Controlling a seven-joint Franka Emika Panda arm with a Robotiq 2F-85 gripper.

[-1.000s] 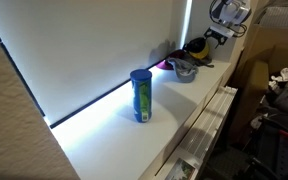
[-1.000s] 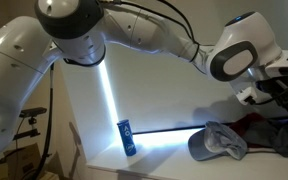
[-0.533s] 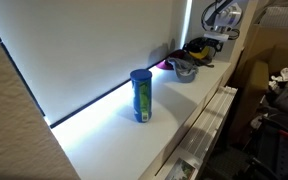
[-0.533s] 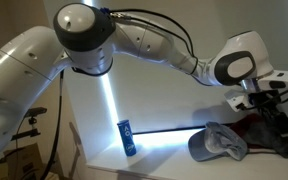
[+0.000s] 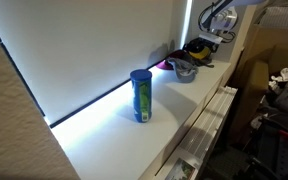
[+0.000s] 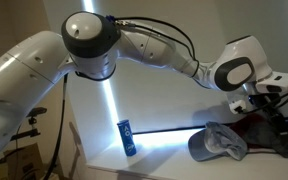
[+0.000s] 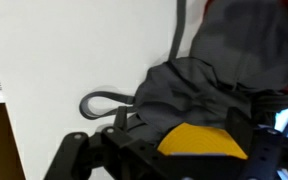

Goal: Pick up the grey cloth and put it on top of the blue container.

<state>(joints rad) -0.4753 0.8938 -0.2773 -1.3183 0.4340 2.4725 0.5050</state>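
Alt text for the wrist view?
A crumpled grey cloth lies on a white surface, a dark cord loop trailing from its left edge. The end effector enters from the bottom, fingers spread, a yellow object showing between them.

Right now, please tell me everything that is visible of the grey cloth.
The grey cloth is a soft, crumpled heap of dull grey fabric with deep folds, not spread flat. In the wrist view a thin dark loop comes out at its edge onto the white table. It lies near one end of the table, well apart from the upright blue container. Dark objects sit close behind it; contact cannot be judged. Nothing grips it.
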